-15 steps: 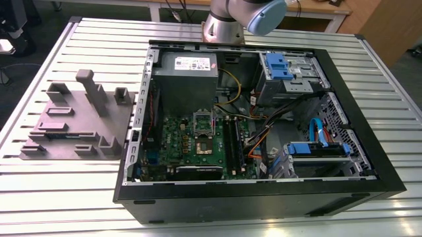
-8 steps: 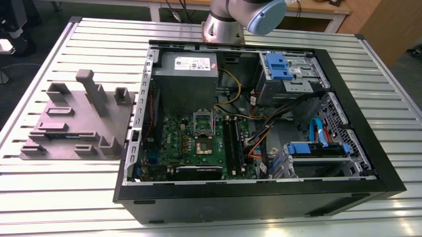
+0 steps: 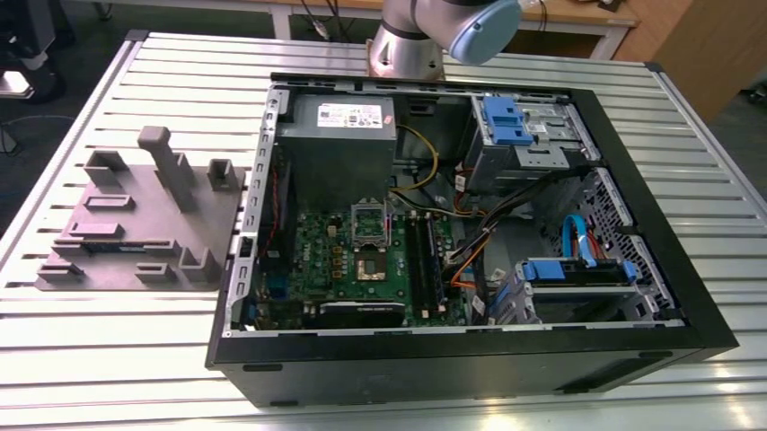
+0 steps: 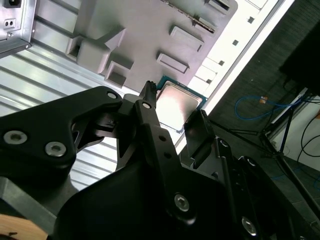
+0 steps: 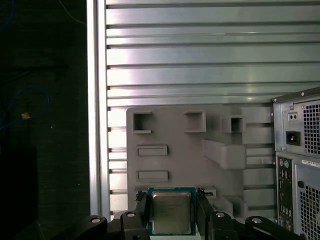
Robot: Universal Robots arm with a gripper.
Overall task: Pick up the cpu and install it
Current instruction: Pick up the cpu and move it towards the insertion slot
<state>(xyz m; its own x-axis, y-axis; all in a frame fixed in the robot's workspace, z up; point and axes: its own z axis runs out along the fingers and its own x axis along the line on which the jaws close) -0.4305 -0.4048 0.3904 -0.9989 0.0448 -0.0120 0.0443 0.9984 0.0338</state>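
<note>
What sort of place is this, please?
Probably a robotics lab bench for computer assembly: an open computer case on a slatted metal table, a grey parts fixture beside it, and the cpu in the gripper.

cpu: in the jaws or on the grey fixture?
In the jaws: both wrist views show the cpu clamped between them, in front of the grey fixture.

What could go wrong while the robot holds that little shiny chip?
The gripper pinches the cpu just by its edges above the grey tray, so it might slip and fall. The open socket on the motherboard sits deep in the case near loose cables, so the cpu could snag one or land crooked.
</note>
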